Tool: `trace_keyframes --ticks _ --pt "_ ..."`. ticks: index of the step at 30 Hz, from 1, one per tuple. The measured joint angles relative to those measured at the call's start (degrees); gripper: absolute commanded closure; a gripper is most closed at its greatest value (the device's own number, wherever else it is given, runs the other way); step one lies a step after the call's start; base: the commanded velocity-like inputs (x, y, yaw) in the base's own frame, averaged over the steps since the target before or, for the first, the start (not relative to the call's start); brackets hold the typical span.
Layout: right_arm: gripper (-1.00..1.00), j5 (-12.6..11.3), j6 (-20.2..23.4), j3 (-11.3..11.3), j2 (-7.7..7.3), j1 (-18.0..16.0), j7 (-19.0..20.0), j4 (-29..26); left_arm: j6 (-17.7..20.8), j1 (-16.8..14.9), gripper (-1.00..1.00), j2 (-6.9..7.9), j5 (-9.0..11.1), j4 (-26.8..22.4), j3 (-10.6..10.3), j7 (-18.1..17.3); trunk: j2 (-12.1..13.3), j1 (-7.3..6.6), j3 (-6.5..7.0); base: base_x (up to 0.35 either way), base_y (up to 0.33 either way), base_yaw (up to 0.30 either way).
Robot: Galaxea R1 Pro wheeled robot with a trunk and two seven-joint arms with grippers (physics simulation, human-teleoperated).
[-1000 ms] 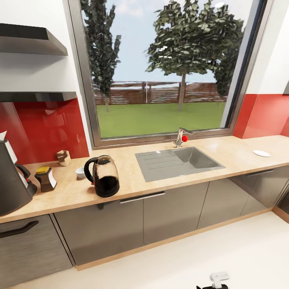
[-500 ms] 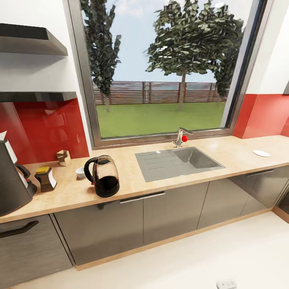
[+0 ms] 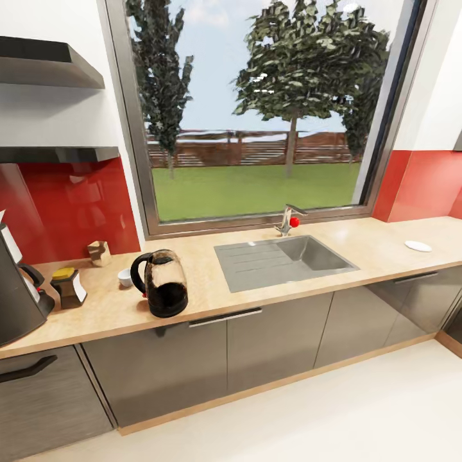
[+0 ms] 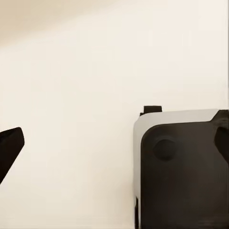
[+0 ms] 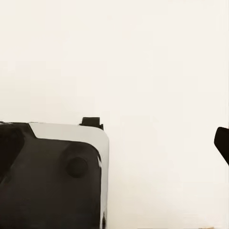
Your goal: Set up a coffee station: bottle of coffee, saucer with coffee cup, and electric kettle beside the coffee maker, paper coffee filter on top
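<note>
On countertop (image 3: pixel 256 292): electric kettle (image 3: pixel 163 283), coffee maker (image 3: pixel 16 295) at left. Claw spread in wrist views possibly wide; cannot tell.

Big window (image 3: pixel 256 115), red backsplash (image 3: pixel 70 205), grey cabinets (image 3: pixel 212 359)

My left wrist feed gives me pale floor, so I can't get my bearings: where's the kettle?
Observer: In the head view the kettle stands upright on the counter, left of the sink.
Operator: And the coffee maker?
Observer: The coffee maker is at the counter's far left, cut by the frame edge, apart from the kettle.
Operator: Saucer?
Observer: The saucer lies far right on the counter, past the sink, with nothing on it.
</note>
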Motion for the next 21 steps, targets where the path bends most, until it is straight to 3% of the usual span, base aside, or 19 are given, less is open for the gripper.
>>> trace_keyframes --ticks 4,12,21 --pt "-1.0 0.0 0.2 0.0 0.84 0.3 -0.4 -0.1 0.1 0.0 -1.0 -0.01 0.0 0.5 0.0 0.4 0.0 0.0 0.0 0.188 -0.194 0.0" --pt "-1.0 -0.2 0.3 -0.2 1.08 0.4 -0.6 -0.3 0.1 0.0 -1.0 -0.02 0.2 0.6 0.2 0.9 0.0 -0.01 0.0 0.206 -0.204 -0.009" --pt "-1.0 -0.3 0.3 -0.4 1.06 0.4 -0.5 -0.4 0.1 0.0 -1.0 -0.85 0.3 0.6 0.3 1.0 0.0 0.0 0.01 0.225 -0.206 -0.25"
